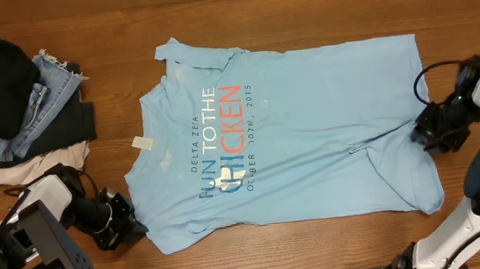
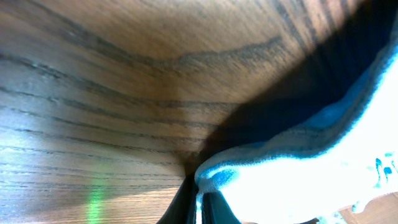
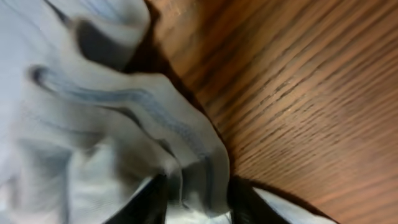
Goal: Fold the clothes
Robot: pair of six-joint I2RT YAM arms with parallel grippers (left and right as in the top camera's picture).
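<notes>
T-shirt [image 1: 311,136] soft matt cloth; table [image 1: 298,5] smooth grained wood, slight sheen

Likely a robotics lab: a wooden table [image 1: 298,5] flanked by robot arms [image 1: 30,252], beside piled garments [image 1: 7,95].

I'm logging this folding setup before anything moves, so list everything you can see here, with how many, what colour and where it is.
T-shirt: one, light blue with red, white and dark-blue lettering, spread flat mid-table.
pile of clothes: one heap, black, denim-blue and cream pieces, upper left in the overhead view, apart from the T-shirt.
table: one, brown wood, under everything.
left gripper: one, black, shut on the T-shirt's edge at its lower-left corner in the overhead view.
right gripper: one, black, at the T-shirt's right edge, cloth bunched between its fingers; whether it grips is unclear.
</notes>
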